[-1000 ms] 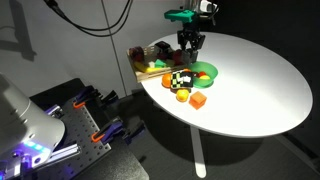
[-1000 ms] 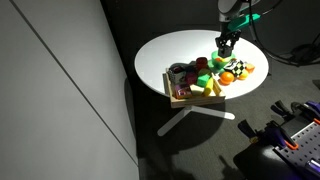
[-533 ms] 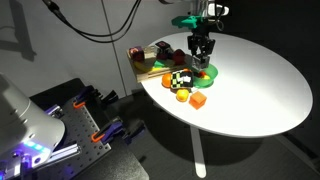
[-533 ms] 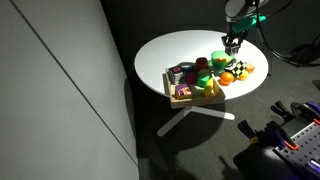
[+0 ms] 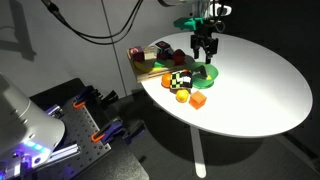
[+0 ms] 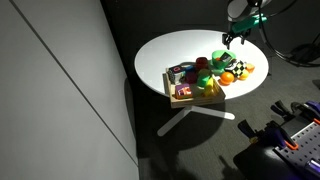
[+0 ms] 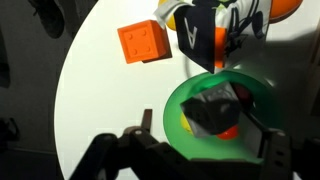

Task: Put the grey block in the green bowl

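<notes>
In the wrist view the green bowl (image 7: 250, 100) fills the lower right. The grey block (image 7: 212, 108) looks dark and a little blurred over the bowl's inside, above a yellow and a red piece. My gripper (image 7: 206, 126) is straight above it, open, with a gap between each finger and the block. In an exterior view the gripper (image 5: 205, 52) hangs just over the bowl (image 5: 203, 72) near the table's middle. In an exterior view the gripper (image 6: 232, 38) is at the table's far side.
An orange cube (image 7: 140, 42) lies on the white round table (image 5: 260, 90), also the orange cube (image 5: 199, 100) beside a black-and-white chequered piece (image 5: 177, 80). A wooden tray (image 5: 148, 66) with several toy pieces stands to the left of the bowl.
The gripper moved sideways over the green bowl and its jaws opened, so the grey block is no longer gripped.
</notes>
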Robot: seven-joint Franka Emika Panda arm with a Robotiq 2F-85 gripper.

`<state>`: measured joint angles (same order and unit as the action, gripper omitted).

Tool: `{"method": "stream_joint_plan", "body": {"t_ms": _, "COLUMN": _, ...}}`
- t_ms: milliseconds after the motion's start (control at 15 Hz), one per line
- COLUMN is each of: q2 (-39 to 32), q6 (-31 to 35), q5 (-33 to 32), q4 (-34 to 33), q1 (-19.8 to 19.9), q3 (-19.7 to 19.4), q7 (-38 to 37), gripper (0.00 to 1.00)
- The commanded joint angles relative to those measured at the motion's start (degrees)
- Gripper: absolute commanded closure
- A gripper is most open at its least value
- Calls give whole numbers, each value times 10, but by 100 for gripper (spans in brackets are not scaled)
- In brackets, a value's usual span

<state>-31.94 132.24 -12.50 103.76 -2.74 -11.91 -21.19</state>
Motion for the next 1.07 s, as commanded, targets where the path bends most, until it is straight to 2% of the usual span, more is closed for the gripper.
{"method": "stream_joint_plan", "body": {"t_ms": 0, "q2": 19, "q6": 10, "q5": -20, "q4": 17, "q1": -9, "q3": -5, "q7": -20, "gripper": 0}}
{"method": "stream_joint_plan", "body": {"t_ms": 267, "q2": 39, "q6": 7, "q5": 8, "q4": 22, "q1": 2, "q3": 14, "q7": 0, "gripper": 0}}
{"method": "stream_joint_plan", "body": {"t_ms": 667, "q2": 86, "q6": -11, "q5": 88, "q4": 41, "q1": 27, "q3": 67, "q7": 88, "gripper": 0}}
{"method": "stream_joint_plan", "body": {"t_ms": 867, "q2": 108, "q6": -49, "q5": 129, "q4": 45, "q1": 38, "q3": 89, "q7": 144, "gripper": 0}}
{"method": "stream_joint_plan", "body": {"t_ms": 1000, "q2": 119, "q6": -98, "q5": 144, "q4": 40, "q1": 41, "q3": 96, "q7": 173, "gripper": 0}}
